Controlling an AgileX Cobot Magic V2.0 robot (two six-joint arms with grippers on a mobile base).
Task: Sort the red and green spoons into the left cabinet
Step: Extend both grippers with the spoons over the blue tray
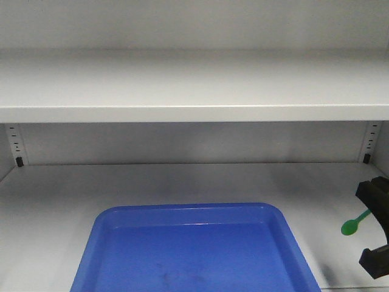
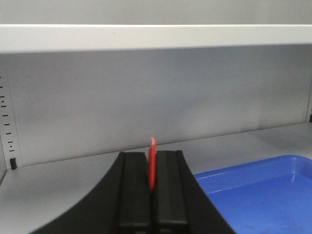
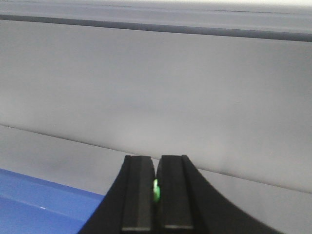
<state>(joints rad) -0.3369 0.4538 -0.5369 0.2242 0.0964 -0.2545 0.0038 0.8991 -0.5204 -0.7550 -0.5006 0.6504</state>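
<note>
In the left wrist view my left gripper (image 2: 152, 154) is shut on the red spoon (image 2: 152, 168), whose thin edge sticks up between the black fingers. My right gripper (image 3: 156, 159) is shut on the green spoon (image 3: 156, 190), a sliver of green between its pads. The front view shows the green spoon's (image 1: 351, 225) round bowl pointing left from the right gripper (image 1: 374, 214) at the right edge, above the lower shelf. Both grippers are inside the left cabinet (image 1: 182, 113), a pale grey shelving unit. The left gripper is out of the front view.
A blue tray (image 1: 194, 243) lies on the lower shelf (image 1: 121, 182) at front centre, right of the left gripper (image 2: 263, 195) and left of the right one (image 3: 39, 204). An upper shelf spans overhead. Slotted rails (image 1: 15, 143) line the back corners.
</note>
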